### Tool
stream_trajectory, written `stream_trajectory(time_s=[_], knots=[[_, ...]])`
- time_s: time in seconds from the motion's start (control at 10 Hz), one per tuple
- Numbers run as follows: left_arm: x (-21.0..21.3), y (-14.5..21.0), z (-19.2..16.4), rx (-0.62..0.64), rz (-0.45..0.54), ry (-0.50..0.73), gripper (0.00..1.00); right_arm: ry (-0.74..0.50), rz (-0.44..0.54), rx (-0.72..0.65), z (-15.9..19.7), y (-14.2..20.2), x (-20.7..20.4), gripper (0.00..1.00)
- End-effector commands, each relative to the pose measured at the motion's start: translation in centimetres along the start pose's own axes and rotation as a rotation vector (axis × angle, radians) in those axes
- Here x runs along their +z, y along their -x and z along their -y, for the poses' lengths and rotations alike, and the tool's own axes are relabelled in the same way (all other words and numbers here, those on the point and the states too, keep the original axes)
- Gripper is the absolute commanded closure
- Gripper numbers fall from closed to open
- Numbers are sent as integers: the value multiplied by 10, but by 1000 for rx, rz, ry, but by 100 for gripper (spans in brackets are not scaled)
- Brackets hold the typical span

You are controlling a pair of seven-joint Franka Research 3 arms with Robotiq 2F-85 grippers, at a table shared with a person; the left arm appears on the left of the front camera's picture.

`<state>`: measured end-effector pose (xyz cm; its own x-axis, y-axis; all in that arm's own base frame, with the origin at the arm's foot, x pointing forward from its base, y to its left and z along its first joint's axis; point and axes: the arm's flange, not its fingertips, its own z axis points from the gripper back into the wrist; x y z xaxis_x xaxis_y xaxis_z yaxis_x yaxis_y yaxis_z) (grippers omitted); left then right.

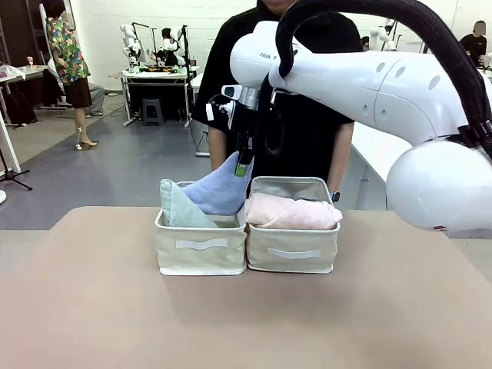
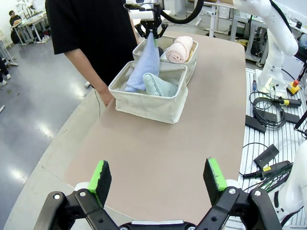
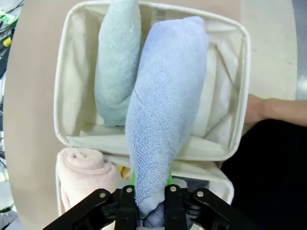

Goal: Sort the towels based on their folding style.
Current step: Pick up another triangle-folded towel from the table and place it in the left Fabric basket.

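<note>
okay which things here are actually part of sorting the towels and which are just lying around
Part of the job:
light blue cone towel, pinched in the right gripper
mint green cone towel
pale pink rolled towel
two cream baskets

Just lying about:
cables and a red-button box beside the table
left gripper, open and idle

Bright, even overhead room light on my feeds. Soft shadows under the baskets point(image 1: 201, 250) on the table point(image 1: 231, 323). Glare patches on the grey floor point(image 2: 29, 139). Wrist views bend at the edges; nearest towel point(image 3: 163, 120) slightly soft.
</note>
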<state>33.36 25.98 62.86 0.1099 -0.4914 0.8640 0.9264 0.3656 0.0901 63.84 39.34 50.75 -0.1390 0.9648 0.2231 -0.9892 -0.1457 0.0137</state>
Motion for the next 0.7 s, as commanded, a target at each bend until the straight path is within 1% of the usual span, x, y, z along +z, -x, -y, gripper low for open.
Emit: stream_trajectory(time_s=[0.0, 0.3, 0.6], knots=[[2, 0, 1, -6, 8, 2, 0, -35, -16, -33, 15, -4, -8, 81], [2, 0, 1, -6, 8, 2, 0, -66, -12, -54, 19, 2, -40, 81], [2, 0, 1, -6, 8, 2, 0, -53, 39, -45, 21, -3, -59, 81]])
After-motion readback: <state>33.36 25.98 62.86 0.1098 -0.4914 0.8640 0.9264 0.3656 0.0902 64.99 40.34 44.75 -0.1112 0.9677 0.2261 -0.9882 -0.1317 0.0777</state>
